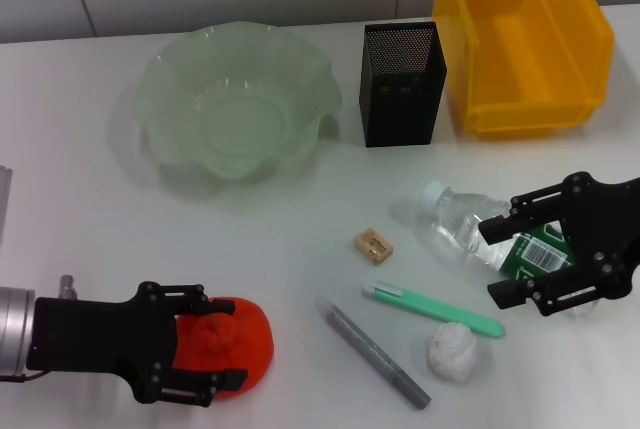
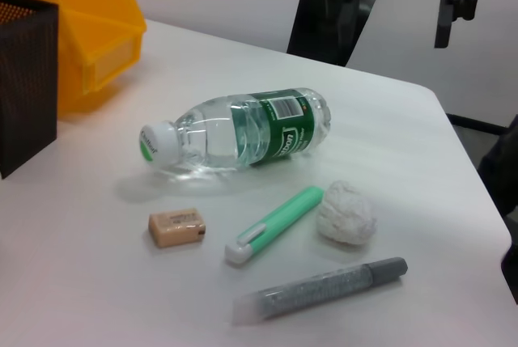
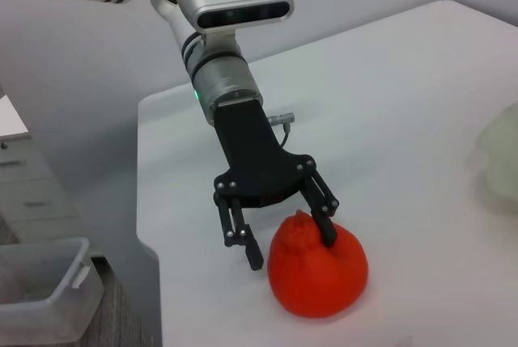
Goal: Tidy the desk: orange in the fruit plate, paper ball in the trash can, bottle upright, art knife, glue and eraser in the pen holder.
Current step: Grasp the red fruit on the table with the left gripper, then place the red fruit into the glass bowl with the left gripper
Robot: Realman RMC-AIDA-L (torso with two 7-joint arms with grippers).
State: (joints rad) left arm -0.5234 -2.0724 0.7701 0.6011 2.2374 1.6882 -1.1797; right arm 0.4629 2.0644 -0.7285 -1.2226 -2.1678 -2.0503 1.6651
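Orange (image 1: 232,349) sits nearest me, at about seven o'clock on the desk (image 1: 90,229), and my left claw (image 1: 212,347) reaches in from the nine o'clock side with its fingers spread wide, one on each flank of the fruit. In the right wrist view the left claw (image 3: 287,246) straddles the orange (image 3: 317,269) with one finger against its crown and the other standing clear, so I judge it is not yet gripped.

The glue stick (image 1: 372,351), paper ball (image 1: 456,351) and green art knife (image 1: 432,310) lie at about five o'clock, the eraser (image 1: 373,245) just beyond them.

My right claw (image 1: 545,254) hangs open at four o'clock over the bottle (image 1: 470,227), which lies on its side, cap toward ten o'clock, label end under the claw.

Farther off, the fruit plate (image 1: 170,99) stands at twelve o'clock from the orange, so once the fingers close, the carry should run straight away from me. The left arm is plainly the nearer one for it. The pen holder (image 1: 402,84) and yellow bin (image 1: 520,109) stand farthest, toward one and two o'clock.
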